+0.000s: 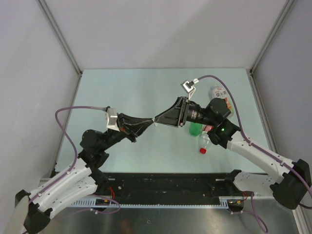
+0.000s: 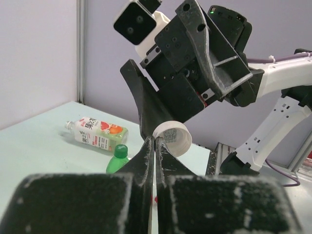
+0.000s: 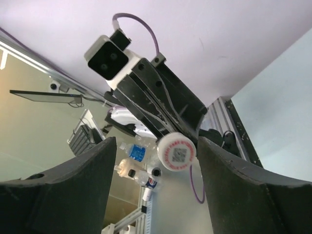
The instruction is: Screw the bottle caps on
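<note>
My left gripper (image 1: 152, 122) is shut on the rim of the white cap (image 2: 173, 138), which it holds up above the middle of the table. My right gripper (image 3: 156, 142) faces it tip to tip and stands open. The white cap (image 3: 176, 152) sits between the right gripper's two pads, nearer the right one and touching neither. On the table under the right arm are the small green bottle (image 1: 196, 129) with its green cap (image 2: 120, 150) on, and the slim clear bottle (image 1: 204, 142) with the red cap (image 1: 203, 150) on. The wider clear bottle (image 2: 97, 133) lies on its side farther back.
The three bottles cluster on the right half of the pale green table (image 1: 126, 92). A black rail (image 1: 165, 187) runs along the near edge between the arm bases. Grey walls close the table in at the back and both sides.
</note>
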You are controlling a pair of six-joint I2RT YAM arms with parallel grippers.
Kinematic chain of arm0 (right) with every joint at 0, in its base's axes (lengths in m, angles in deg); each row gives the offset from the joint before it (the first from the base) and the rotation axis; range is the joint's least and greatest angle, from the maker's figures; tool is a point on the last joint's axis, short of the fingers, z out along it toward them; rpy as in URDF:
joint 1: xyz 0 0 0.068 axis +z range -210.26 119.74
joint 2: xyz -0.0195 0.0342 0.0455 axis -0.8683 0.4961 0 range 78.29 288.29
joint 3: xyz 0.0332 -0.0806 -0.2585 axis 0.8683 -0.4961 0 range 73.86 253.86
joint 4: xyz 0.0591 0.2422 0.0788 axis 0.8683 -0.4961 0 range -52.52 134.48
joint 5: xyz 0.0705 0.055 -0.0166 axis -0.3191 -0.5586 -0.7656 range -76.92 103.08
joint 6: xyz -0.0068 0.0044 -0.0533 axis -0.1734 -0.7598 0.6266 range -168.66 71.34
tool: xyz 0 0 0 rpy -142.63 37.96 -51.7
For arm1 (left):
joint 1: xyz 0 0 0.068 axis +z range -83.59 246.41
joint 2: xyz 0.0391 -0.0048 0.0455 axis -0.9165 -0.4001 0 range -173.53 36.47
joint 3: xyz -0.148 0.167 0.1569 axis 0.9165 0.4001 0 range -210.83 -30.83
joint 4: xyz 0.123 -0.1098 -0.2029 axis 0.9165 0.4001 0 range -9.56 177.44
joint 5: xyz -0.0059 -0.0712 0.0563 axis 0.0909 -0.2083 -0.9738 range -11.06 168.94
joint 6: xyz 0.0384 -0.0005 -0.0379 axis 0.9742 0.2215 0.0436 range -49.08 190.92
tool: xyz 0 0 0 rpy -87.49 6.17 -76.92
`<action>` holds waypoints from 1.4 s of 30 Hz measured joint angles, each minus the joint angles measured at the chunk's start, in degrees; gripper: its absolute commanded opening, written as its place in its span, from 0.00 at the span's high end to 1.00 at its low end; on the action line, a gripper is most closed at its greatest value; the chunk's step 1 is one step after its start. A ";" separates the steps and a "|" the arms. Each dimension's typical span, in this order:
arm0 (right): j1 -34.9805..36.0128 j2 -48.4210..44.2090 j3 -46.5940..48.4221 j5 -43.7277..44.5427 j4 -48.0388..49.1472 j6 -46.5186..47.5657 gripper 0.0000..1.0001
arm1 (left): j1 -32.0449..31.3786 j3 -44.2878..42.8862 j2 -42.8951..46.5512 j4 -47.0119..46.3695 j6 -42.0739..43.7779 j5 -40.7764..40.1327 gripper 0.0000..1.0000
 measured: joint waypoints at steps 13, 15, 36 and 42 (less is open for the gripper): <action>0.74 2.14 0.00 0.31 1.68 -1.97 0.41 | -0.59 0.00 -0.72 -0.46 0.31 0.00 1.00; 1.01 2.16 0.00 -0.02 0.52 -1.66 0.43 | -0.59 0.00 -0.72 -0.46 0.46 -0.13 1.00; 0.68 -1.25 -0.07 5.18 -11.32 9.53 0.73 | -0.15 2.64 -0.50 2.49 1.16 -6.67 0.01; 3.85 -4.39 -0.04 27.63 -30.53 22.80 0.73 | 0.02 4.42 4.22 21.05 -5.35 -26.53 0.01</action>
